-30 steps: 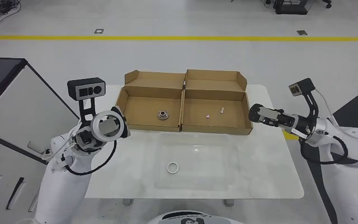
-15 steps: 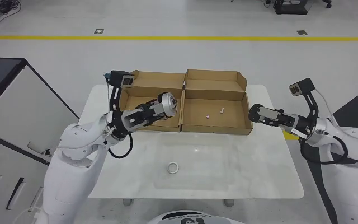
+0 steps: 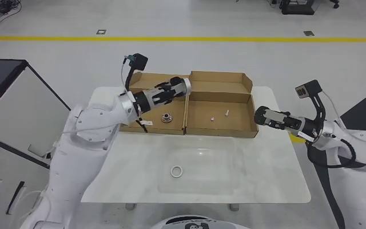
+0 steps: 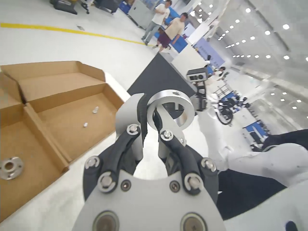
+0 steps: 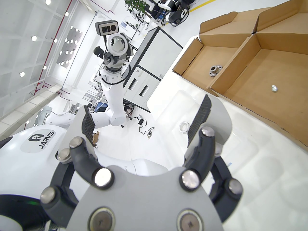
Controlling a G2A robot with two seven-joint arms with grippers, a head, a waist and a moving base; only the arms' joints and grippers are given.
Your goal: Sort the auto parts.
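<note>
My left gripper (image 4: 149,112) is shut on the rim of a silver metal ring (image 4: 179,118). In the top view, the left gripper (image 3: 178,87) hangs over the far right corner of the left cardboard box (image 3: 150,130), close to the wall shared with the right box (image 3: 220,133). A metal flange (image 3: 166,118) lies in the left box, and two small white parts (image 3: 213,119) lie in the right box. A small white ring (image 3: 177,170) rests on the table (image 3: 269,183). My right gripper (image 5: 144,116) stands open and empty just off the right box's right end.
Both boxes have their lids folded back at the table's far side. A black-topped cabinet (image 3: 14,86) stands left of the table. The table's front half holds just the white ring (image 5: 184,126).
My left arm has swung from the table's left edge over the left box, carrying the metal ring toward the wall between the boxes. The right arm has not moved.
</note>
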